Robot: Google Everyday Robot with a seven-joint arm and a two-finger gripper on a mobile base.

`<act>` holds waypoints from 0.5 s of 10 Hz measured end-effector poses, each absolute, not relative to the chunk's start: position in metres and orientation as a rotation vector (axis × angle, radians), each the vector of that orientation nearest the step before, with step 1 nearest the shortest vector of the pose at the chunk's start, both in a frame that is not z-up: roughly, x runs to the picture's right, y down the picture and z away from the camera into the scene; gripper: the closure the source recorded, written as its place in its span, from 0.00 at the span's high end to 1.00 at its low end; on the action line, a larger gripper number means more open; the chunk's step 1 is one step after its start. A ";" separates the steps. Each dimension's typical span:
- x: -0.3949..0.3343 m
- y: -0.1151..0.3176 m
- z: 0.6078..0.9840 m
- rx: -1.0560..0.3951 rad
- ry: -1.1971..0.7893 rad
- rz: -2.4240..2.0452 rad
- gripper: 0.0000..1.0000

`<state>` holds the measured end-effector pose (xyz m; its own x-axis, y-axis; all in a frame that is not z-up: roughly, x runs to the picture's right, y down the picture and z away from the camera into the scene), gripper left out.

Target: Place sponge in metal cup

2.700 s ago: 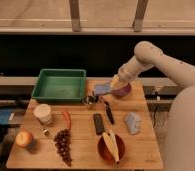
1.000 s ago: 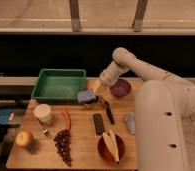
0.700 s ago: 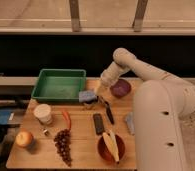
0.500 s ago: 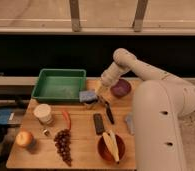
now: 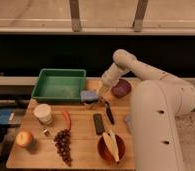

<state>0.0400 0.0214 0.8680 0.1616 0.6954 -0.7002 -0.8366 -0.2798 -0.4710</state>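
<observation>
Gripper (image 5: 99, 90) low over the tabletop (image 5: 81, 142), beside the green tray (image 5: 59, 84); whether it is clenched cannot be made out. Blue sponge (image 5: 89, 95) just left of it, atop the cup (image 5: 91, 103).

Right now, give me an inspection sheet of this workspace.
Surface: wooden table, crowded.
Job's things: blue sponge sits on the metal cup beside the green tray.
Clutter: paper cup, apple, grapes, red chili, dark bar, knife, purple bowl, red bowl holding a banana.
Grippers: gripper just right of the sponge.
Cables: nothing seen.
Surroundings: dark wall, window frame above.
</observation>
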 end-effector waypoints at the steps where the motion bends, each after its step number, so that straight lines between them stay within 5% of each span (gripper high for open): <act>1: 0.043 0.021 0.869 -1.100 0.177 1.501 0.60; 5: 0.055 0.012 0.862 -1.078 0.162 1.525 0.60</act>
<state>0.0553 0.0117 0.8625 0.1302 0.7116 -0.6905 -0.8408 -0.2899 -0.4572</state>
